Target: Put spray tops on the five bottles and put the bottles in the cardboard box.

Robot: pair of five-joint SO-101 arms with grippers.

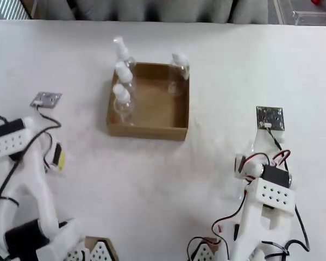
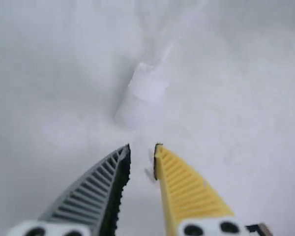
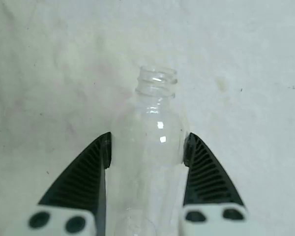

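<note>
My right gripper (image 3: pixel 147 137) is shut on a clear bottle (image 3: pixel 148 132) with a bare threaded neck, its black and white fingers (image 3: pixel 91 172) pressing the bottle's shoulders just above the white table. In the high view it (image 1: pixel 248 163) sits at the lower right. A white spray top (image 2: pixel 143 93) lies on the table just ahead of my left gripper (image 2: pixel 142 146), whose grey and yellow fingers stand narrowly open with nothing between them. This gripper (image 1: pixel 57 156) is at the table's left. The cardboard box (image 1: pixel 148 131) holds several capped bottles: three along its left wall (image 1: pixel 122 103) and one in the far right corner (image 1: pixel 179 70).
Two small camera boards with wires are mounted on the arms, one at the left (image 1: pixel 45 99) and one at the right (image 1: pixel 270 118). Cables trail over both arms. White tabletop stretches between the box and the arm bases.
</note>
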